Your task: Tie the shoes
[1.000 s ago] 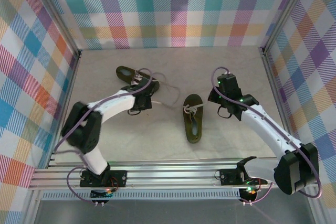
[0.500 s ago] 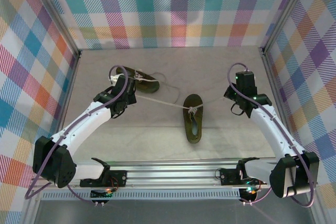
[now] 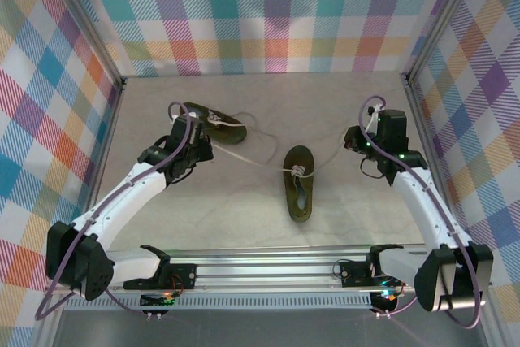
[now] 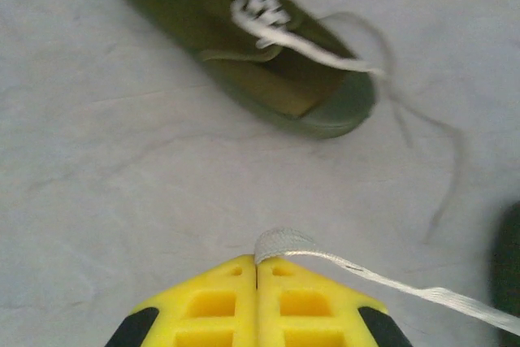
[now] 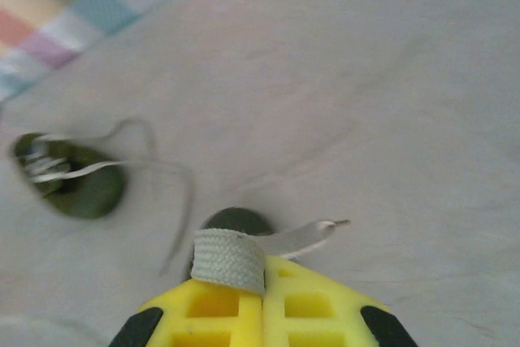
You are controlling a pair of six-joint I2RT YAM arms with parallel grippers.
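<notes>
The shoes look small and light, so they will likely skid on the tabletop [image 3: 349, 217] when tugged. Their laces are flat, limp and soft, and prone to slipping. They are best pinched close to the tip or right beside the knot [image 3: 296, 171]. The near shoe [image 3: 297, 188] lies between the two claws, and the far shoe [image 3: 215, 124] sits just ahead of the left claw [image 4: 258, 264]. That claw is clenched on one lace end [image 4: 280, 243]. The right claw [image 5: 262, 282] is clenched on the other lace end [image 5: 230, 259]. The near shoe's opening holds nothing but its insole.
</notes>
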